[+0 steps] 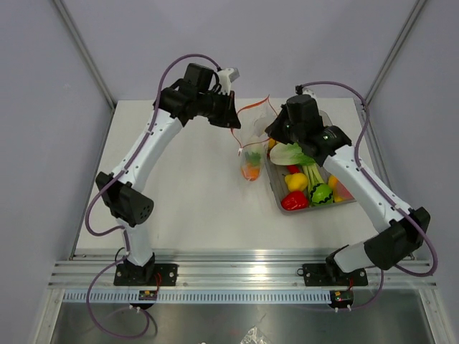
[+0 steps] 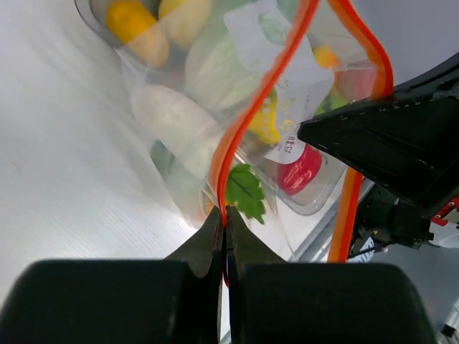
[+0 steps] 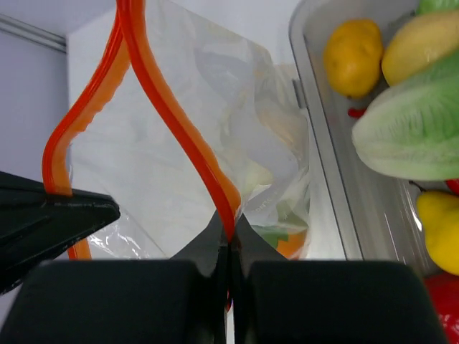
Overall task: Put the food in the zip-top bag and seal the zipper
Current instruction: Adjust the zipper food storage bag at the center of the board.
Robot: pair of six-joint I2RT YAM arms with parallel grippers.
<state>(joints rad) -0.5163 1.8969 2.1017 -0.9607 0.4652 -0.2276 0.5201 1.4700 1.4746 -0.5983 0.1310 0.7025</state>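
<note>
Zip-top bag [image 1: 252, 145], zipper [image 3: 176, 122] end far, closed bottom nearward.

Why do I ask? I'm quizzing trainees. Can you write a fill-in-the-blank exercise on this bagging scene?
1. The left fingers and the right fingers are each shut on the zipper, whose colour is ____.
2. Between them, the mouth of the zip-top bag stands ____.
3. The grey tub of toy food stands on the ____ arm's side of the bag.
Missing words: red-orange; open; right.
</note>
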